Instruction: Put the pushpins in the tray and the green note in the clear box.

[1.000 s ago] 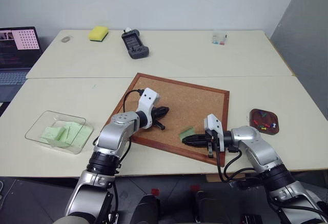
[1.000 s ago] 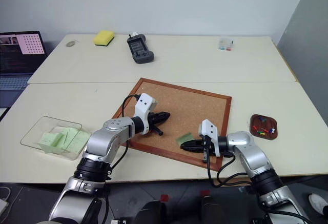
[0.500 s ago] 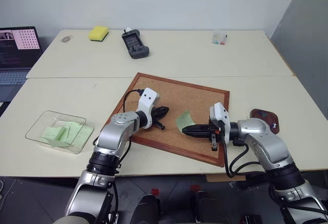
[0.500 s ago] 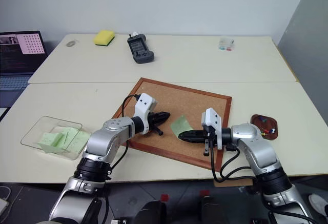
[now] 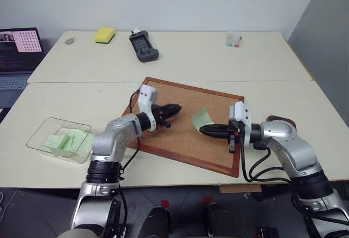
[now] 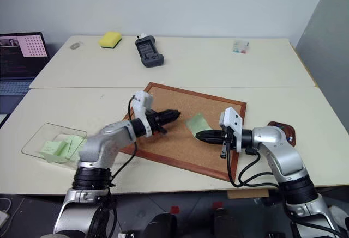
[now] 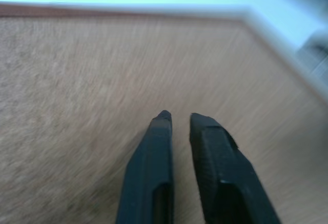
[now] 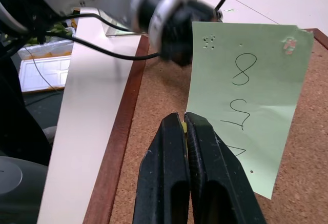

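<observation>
My right gripper (image 5: 203, 130) is shut on the lower edge of the green note (image 5: 202, 118), holding it up above the cork board (image 5: 180, 140). In the right wrist view the note (image 8: 246, 96) stands upright with handwritten digits and pinholes at its corners. My left gripper (image 5: 177, 108) hovers over the board facing the note, a short way from it; its fingers (image 7: 154, 147) stand a narrow gap apart with nothing between them. The clear box (image 5: 65, 121) sits at the near left with green slips inside. My right arm covers most of the tray (image 5: 279, 120), and the pushpins are hidden.
At the back of the table lie a yellow sponge (image 5: 104, 35), a black handheld device (image 5: 143, 47) and a tiny clear case (image 5: 233, 41). A laptop (image 5: 16, 53) stands at the far left. The table's front edge runs close below the board.
My right gripper has lifted the green note off the cork board and raised it. My left gripper has risen, rolled, and parted its fingers slightly.
</observation>
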Controlling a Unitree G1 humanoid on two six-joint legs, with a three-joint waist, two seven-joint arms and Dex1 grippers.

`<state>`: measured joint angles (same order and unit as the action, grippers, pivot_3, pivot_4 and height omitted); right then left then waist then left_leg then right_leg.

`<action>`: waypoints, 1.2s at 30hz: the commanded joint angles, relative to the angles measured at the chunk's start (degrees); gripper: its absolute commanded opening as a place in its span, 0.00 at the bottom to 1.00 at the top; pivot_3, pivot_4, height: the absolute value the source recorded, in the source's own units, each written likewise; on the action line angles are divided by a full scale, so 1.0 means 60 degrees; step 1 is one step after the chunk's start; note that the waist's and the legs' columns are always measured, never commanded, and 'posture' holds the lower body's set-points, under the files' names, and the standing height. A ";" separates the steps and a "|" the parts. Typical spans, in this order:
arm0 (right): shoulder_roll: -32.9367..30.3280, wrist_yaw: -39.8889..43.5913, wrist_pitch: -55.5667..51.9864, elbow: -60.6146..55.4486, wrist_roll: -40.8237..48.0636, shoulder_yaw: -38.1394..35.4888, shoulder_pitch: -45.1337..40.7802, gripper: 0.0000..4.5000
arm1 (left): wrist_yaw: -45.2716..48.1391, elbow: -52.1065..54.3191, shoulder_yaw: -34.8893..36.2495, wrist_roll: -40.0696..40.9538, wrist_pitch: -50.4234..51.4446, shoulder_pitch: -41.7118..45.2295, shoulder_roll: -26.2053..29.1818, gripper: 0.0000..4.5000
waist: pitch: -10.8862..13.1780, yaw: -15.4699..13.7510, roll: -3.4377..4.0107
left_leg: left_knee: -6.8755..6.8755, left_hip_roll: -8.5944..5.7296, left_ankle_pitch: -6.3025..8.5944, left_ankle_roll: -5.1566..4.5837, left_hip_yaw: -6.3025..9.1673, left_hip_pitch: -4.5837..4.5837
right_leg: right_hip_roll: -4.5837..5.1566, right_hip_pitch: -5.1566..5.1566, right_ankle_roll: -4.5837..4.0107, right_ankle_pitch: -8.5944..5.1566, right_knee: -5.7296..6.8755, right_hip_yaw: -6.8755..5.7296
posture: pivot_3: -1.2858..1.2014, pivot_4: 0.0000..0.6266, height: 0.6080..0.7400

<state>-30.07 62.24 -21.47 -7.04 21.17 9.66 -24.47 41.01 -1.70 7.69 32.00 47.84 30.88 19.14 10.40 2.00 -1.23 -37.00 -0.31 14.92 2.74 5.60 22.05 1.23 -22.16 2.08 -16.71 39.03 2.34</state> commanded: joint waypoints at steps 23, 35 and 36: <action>0.0311 -0.0229 0.0090 -0.1188 -0.0048 0.0325 -0.0340 0.00 | -0.0577 0.1941 0.0288 0.3283 0.1554 -0.0821 -0.0921 0.79 | 0.0001 -0.0042 0.0000 | -0.0003 -0.0004 -0.0003 0.0006 0.0004 -0.0003 | 0.0004 0.0008 0.0000 0.0000 -0.0005 0.0001 | 0.52 0.24 1.00; 0.0330 -0.0272 0.0077 -0.1163 0.0013 0.0271 -0.0418 0.00 | -0.0186 0.1890 -0.0109 0.3318 0.1514 -0.0971 -0.0507 0.44 | 0.0001 -0.0040 0.0000 | -0.0001 -0.0005 -0.0003 0.0005 0.0003 -0.0003 | 0.0004 0.0008 -0.0001 0.0000 -0.0006 0.0000 | 0.52 0.24 1.00; 0.0336 -0.0276 0.0075 -0.1170 0.0017 0.0273 -0.0417 0.00 | -0.0129 0.1919 -0.0173 0.3275 0.1491 -0.0999 -0.0451 0.39 | 0.0001 -0.0041 0.0000 | -0.0001 -0.0005 -0.0002 0.0005 0.0004 -0.0003 | 0.0004 0.0008 -0.0001 0.0000 -0.0006 0.0001 | 0.52 0.24 1.00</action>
<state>-28.27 60.87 -21.12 -11.86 19.79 12.34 -26.23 39.11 8.65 7.29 51.48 57.95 25.03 15.86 10.40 1.76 -1.23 -37.00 -0.34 14.90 2.77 5.62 22.03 1.26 -22.12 2.07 -16.72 38.99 2.35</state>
